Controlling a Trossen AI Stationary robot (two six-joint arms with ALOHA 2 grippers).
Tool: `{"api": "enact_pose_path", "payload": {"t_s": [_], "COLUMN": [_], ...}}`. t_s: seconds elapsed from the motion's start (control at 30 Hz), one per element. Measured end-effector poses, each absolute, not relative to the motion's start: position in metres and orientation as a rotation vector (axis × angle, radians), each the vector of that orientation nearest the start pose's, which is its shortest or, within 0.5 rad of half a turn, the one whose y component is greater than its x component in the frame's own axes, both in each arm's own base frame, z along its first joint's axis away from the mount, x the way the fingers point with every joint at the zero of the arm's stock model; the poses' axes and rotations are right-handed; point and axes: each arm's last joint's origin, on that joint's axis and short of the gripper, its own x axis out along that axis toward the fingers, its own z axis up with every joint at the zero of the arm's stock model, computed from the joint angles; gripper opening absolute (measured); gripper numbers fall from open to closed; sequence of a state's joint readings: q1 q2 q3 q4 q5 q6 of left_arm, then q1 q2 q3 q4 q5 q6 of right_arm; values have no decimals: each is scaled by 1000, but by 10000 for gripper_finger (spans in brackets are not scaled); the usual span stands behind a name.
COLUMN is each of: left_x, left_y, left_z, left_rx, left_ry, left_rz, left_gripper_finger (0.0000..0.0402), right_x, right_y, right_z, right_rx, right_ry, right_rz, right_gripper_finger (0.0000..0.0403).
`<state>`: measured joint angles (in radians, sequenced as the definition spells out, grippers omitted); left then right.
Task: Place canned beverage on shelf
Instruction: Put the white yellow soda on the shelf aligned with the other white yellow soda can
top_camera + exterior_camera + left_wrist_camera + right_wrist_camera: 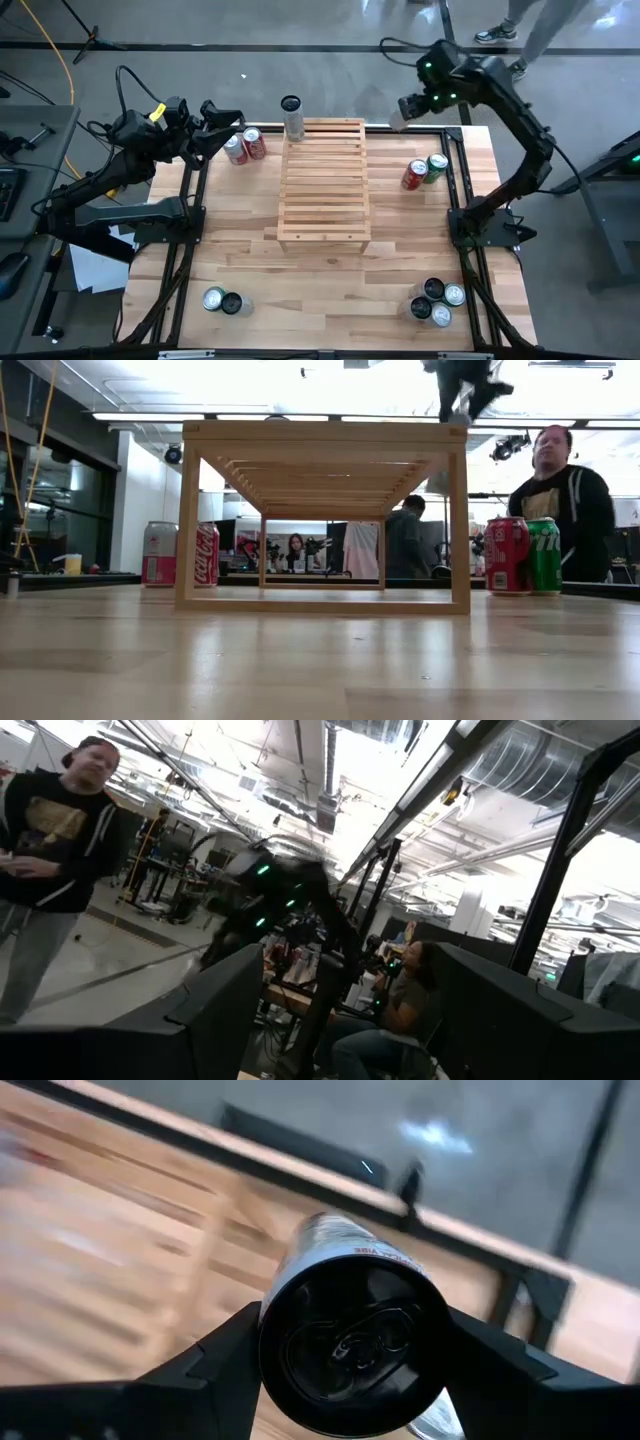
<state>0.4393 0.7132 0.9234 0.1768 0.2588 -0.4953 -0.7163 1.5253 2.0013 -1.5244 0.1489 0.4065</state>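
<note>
canned beverage (350,1345) sat clamped between the right gripper (400,110) fingers, carried above the table's far edge beside the shelf (323,185) — likely headed for its slats. left gripper (215,125) waited empty, jaws apart, near two cans.

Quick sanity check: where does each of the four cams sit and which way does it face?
High: overhead, facing down; both dark arms, light-wood slatted shelf.
Low: tabletop level, facing the room; shelf, arm overhead.
Left wrist: aimed up at the room; own fingers, standing person.
Right wrist: right gripper shut on black-topped can.
Shared: high and low both show the red and green can pair.
</note>
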Motion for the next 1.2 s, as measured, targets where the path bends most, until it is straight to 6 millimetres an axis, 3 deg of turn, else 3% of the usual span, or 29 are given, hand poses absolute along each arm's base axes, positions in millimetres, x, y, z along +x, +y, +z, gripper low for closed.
{"api": "enact_pose_path", "payload": {"t_s": [0.1,0.23,0.5,0.67,0.87,1.2], "left_x": [128,131,144,155,181,246], "left_y": [52,53,58,56,46,43], "left_z": [422,420,415,413,404,365], "left_rx": [-357,-362,-396,-388,-274,-285], "left_ry": [-395,-387,-334,-171,105,296], "left_rz": [86,93,65,-2,-53,-100], "left_gripper_finger": [282,282,282,282,282,283], "right_x": [185,199,258,282,297,315], "right_y": [-146,-124,-93,-78,-70,-53], "right_z": [471,486,481,478,476,473], "right_rx": [616,592,510,453,457,416], "right_ry": [797,739,804,823,795,769], "right_rz": [-924,-824,-584,-464,-317,-160], "right_gripper_finger": [239,239,239,239,239,239]}}
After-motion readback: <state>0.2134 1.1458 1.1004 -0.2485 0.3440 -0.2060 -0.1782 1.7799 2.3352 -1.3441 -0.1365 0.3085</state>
